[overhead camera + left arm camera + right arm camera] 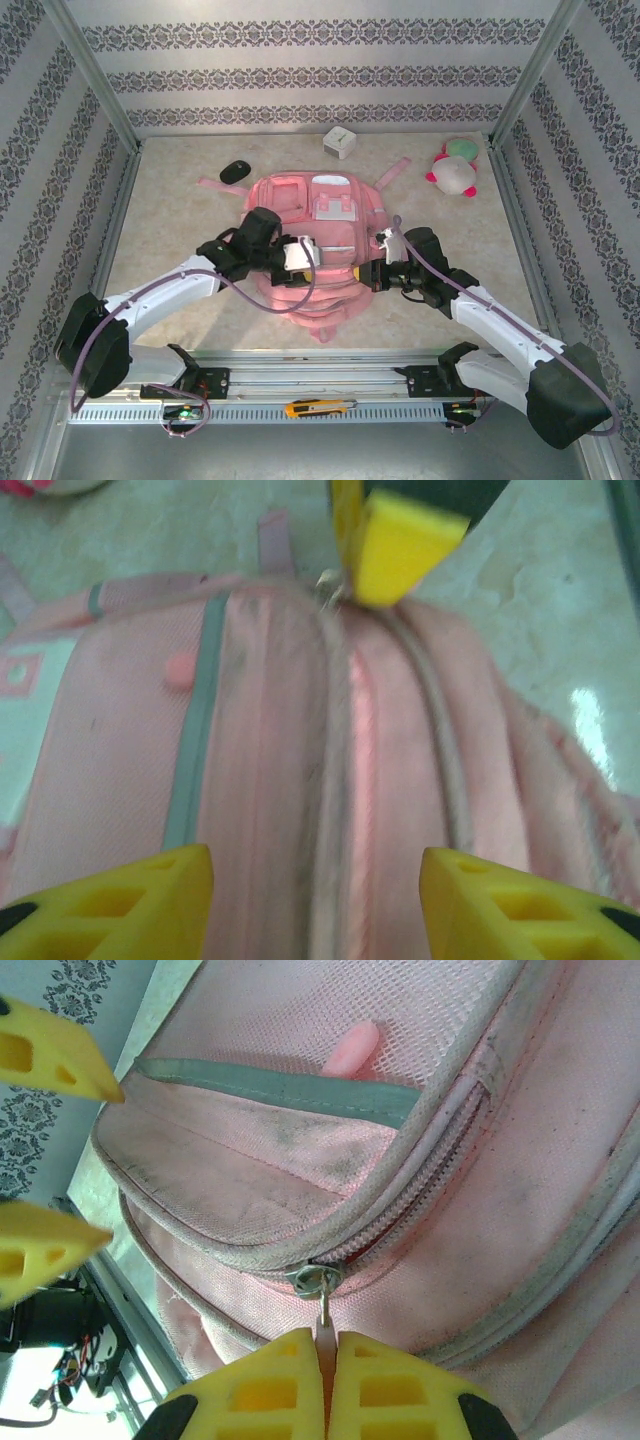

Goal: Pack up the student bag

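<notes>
Student bag: the pink student bag (320, 215) lies flat mid-bench (180, 230), straps toward the far wall; its near end sits between the two arms
Right end effector: the right end effector (328, 1350) is clenched on the zipper pull (325, 1322); the slider (314, 1280) sits just beyond the fingertips, on a curve of the zip
Left end effector: the left end effector (315, 890) is released; its yellow fingers stand apart astride the bag's ridge, pinching no fabric, facing the right one across the bag
Zip: the teeth beyond the slider look meshed; I judge the opening has barely begun
Risk, slip: the thin pull may escape the pads if the tug leaves the zip's line; the curve invites that
Risk, drag: with nothing pinning the bag, it may slide over the bench instead of the slider running
Risk, snag: loose fabric beside the track may bunch and jam the slider
</notes>
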Controlling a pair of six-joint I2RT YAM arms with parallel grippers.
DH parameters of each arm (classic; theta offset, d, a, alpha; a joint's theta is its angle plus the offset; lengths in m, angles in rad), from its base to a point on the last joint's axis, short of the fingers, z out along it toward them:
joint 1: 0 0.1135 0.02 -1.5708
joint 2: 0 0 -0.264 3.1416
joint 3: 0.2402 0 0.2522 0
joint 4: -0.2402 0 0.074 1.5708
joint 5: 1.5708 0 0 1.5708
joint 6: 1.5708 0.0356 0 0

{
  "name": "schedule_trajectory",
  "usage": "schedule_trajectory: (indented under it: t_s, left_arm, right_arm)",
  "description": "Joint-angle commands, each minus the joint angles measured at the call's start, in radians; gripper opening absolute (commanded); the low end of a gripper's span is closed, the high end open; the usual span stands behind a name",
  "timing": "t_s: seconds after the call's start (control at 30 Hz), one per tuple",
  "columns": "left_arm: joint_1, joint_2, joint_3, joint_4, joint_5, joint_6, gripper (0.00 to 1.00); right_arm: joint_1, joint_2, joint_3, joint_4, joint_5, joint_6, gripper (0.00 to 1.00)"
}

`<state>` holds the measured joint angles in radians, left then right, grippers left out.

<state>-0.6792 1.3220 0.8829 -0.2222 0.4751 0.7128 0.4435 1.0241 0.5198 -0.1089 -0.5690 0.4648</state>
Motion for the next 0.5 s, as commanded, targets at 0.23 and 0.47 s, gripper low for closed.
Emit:
schedule_trajectory:
  t_s: [0.23, 0.47]
  left_arm:
    - [-0.091, 0.189, 0.099, 0.18, -0.162, -0.065, 0.58]
    - [-0.089, 0.202, 0.109, 0.155, -0.097, -0.012, 0.15]
  right_arm:
    - [0.016, 0.002, 0.013, 0.023, 0.023, 0.007, 0.0]
    - [0.006, 0.008, 0.01, 0.033, 0.055, 0.016, 0.0]
